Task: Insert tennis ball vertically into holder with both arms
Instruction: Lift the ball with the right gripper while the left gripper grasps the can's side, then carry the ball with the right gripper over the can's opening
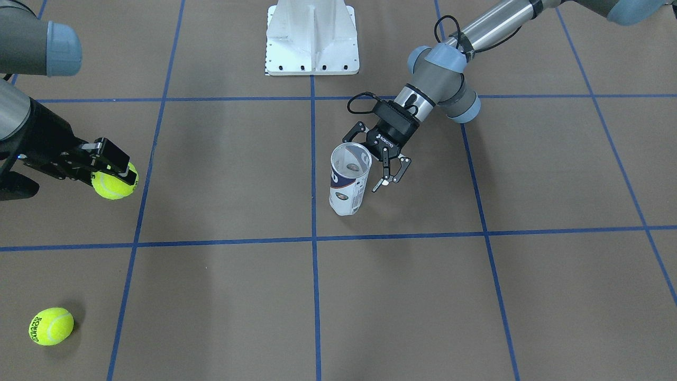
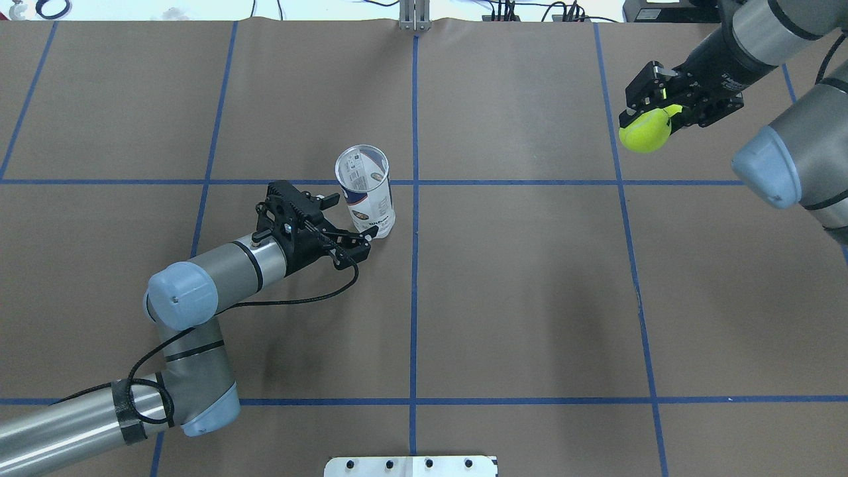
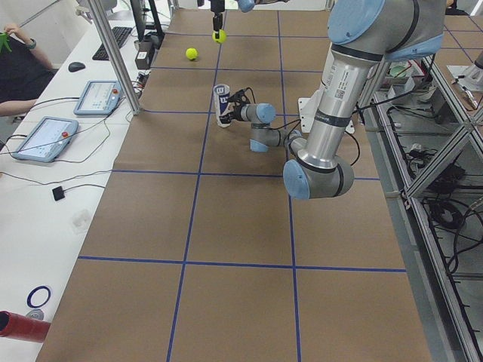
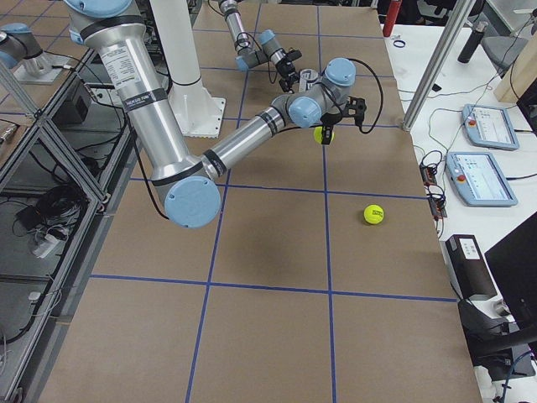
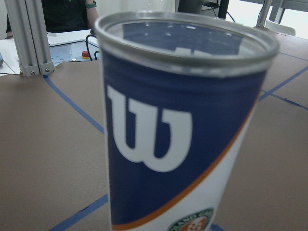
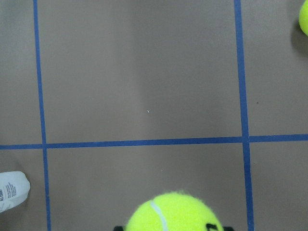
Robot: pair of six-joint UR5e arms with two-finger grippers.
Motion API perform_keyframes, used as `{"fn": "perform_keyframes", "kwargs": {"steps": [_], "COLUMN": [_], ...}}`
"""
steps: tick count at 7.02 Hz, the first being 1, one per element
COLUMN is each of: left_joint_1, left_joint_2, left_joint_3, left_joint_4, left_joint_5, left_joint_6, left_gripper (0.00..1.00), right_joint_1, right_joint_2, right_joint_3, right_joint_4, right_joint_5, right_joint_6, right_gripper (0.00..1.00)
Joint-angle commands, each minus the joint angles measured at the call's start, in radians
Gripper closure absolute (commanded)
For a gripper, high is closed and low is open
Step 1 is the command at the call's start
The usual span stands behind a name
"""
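The holder (image 1: 349, 180), a clear tube with a navy and white label, stands upright and open-topped near the table's middle (image 2: 368, 192). My left gripper (image 2: 348, 222) is open and low against the holder's side, its jaws spread on either side of the lower part and not closed on it. The holder fills the left wrist view (image 5: 183, 130), with its white "W" showing. My right gripper (image 2: 652, 112) is shut on a yellow tennis ball (image 2: 644, 130) and holds it above the table, far off to the holder's side (image 1: 113, 181). The ball shows at the bottom of the right wrist view (image 6: 174, 214).
A second tennis ball (image 1: 51, 326) lies loose on the table near the operators' side. The white pedestal base (image 1: 312, 37) stands at the robot's edge. Blue tape lines grid the brown table. Tablets and cables lie on a side bench (image 3: 45, 136).
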Motion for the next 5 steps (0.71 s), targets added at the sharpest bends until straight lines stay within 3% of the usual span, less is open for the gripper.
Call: {"fn": "perform_keyframes", "kwargs": {"steps": [1,5], "left_joint_1": [0.002,-0.016], "left_joint_2": [-0.054,-0.076], "left_joint_3": [0.052,0.076], "left_joint_4": [0.001,0.001], "left_joint_5": [0.0,0.002], "left_joint_6": [-0.004,-0.002], "left_gripper": [0.02,0.02], "right_joint_1": [0.0,0.001], "right_joint_2": [-0.001,-0.001], "right_joint_3": [0.001,-0.002], "right_joint_4": [0.0,0.0], "right_joint_5": [0.0,0.0], "right_joint_6": [0.0,0.0], "right_gripper": [1.0,1.0]}}
